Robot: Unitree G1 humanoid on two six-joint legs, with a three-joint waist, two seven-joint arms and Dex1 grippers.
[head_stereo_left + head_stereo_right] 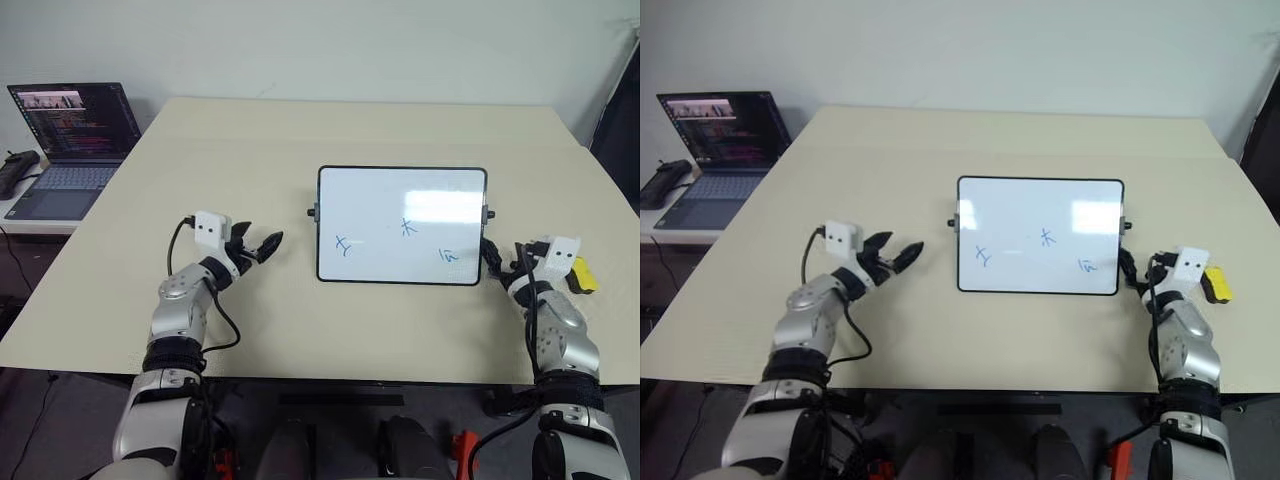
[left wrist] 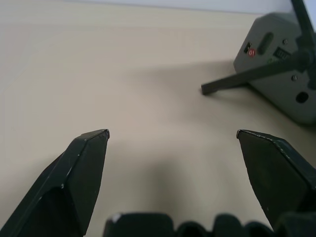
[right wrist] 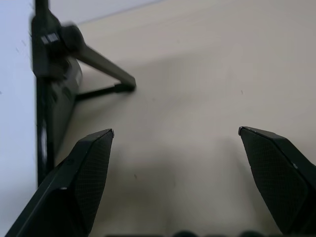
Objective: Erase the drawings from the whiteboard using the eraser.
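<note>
right claw (image 3: pixel 175 133) is standing spread, empty | eraser (image 1: pixel 1215 284) is lying just beside its wrist, untouched (risk: wrist knocking it off worktop (image 1: pixel 300 140)) | left claw (image 2: pixel 173 133) is spread | drawings (image 1: pixel 408 227) are remaining on whiteboard (image 1: pixel 400 190)

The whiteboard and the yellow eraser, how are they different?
The whiteboard is white with a thin black frame; the eraser is bright yellow. The whiteboard is big and flat, the eraser a tiny block. The whiteboard carries three blue drawings; the eraser looks plain. The whiteboard lies mid-table, the eraser beside the right gripper. Both rest on the table.
</note>
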